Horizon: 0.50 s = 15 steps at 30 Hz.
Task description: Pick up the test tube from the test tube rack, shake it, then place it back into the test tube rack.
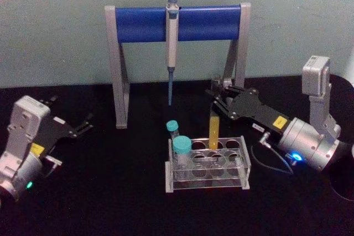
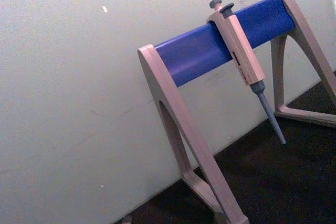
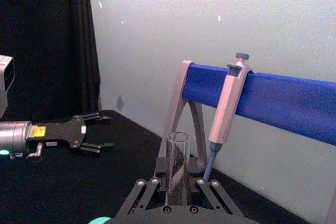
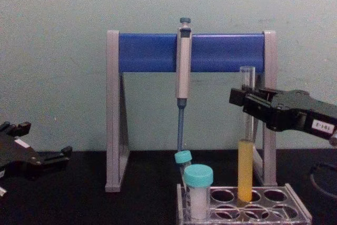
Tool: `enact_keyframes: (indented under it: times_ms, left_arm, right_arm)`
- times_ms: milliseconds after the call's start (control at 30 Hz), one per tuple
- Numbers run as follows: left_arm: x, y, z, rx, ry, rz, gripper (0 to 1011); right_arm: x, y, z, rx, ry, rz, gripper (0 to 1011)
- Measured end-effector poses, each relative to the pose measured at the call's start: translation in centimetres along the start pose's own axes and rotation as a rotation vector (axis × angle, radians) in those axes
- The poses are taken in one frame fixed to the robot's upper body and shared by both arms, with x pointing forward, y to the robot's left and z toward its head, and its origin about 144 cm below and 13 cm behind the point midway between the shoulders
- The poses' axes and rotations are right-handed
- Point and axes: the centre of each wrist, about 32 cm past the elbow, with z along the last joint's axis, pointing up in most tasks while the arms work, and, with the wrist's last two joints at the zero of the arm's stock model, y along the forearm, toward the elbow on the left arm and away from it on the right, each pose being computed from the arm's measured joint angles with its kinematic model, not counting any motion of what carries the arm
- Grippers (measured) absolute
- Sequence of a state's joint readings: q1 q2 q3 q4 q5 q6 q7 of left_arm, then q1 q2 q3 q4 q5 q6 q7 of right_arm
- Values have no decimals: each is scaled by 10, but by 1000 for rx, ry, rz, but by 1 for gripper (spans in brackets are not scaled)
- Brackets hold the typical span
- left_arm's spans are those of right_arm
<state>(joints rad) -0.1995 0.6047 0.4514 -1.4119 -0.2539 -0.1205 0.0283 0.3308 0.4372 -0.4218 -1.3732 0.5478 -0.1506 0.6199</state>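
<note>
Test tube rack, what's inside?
The test tube, yellow liquid, right gripper at its upper part, tip just at a back-row hole in the rack's top; a teal-capped tube; a teal-capped vial. Left gripper idles aside.

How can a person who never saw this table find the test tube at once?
Find the grey-and-blue pipette stand at the back; the test tube rack sits before it. The test tube is held upright at the rack's back row, with the right gripper at its upper part; the left gripper rests far left. It is tall, uncapped and holds yellow liquid, unlike the shorter teal-capped tubes.
</note>
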Motion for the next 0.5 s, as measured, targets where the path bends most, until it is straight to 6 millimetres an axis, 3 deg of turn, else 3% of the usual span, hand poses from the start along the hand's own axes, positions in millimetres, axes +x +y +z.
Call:
enact_keyframes:
  times_ms: [500]
  left_arm:
    - [0, 0, 0, 0, 0, 0, 1001]
  right_arm:
    - [1, 1, -9, -29, 8, -7, 233]
